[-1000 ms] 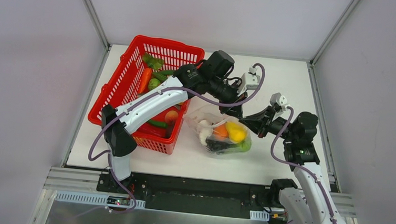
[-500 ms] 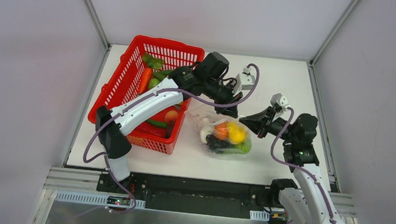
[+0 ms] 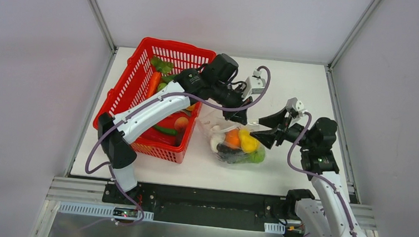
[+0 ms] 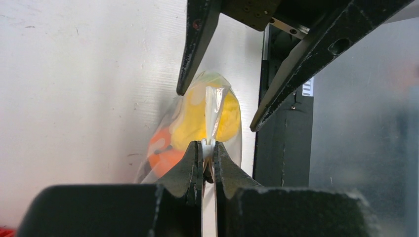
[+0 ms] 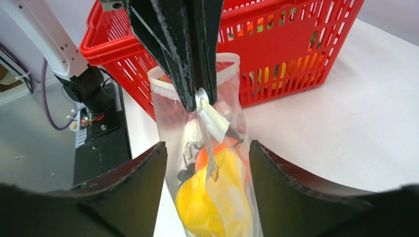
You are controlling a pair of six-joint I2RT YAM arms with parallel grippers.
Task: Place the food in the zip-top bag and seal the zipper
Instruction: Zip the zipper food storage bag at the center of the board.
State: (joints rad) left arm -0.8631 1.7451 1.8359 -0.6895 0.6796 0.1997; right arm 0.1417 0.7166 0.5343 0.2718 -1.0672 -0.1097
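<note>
One-handedly pinching the zip-top bag (image 3: 236, 147) by its mouth edge with the left fingers (image 4: 190, 168) pressed shut on the plastic, just beside the red basket (image 3: 180, 45) on the bench (image 3: 298, 86). Straddling the bag with the right fingers (image 5: 143, 182) wide apart, gripping nothing. Showing yellow bell pepper, orange ball (image 3: 232, 138) and white garlic (image 3: 215, 135) inside.

Red mesh plastic basket (image 3: 127, 86) sat on left half of white rectangular tabletop (image 3: 310, 84), skewed to the table edges. Black flat base plate (image 3: 207, 202) ran along table's near edge, with silver slotted metal rail (image 3: 77, 188) at its left end. Plain grey wall panels (image 3: 26, 83) closed three sides, with thin metal corner posts (image 3: 98, 15) between them.
</note>
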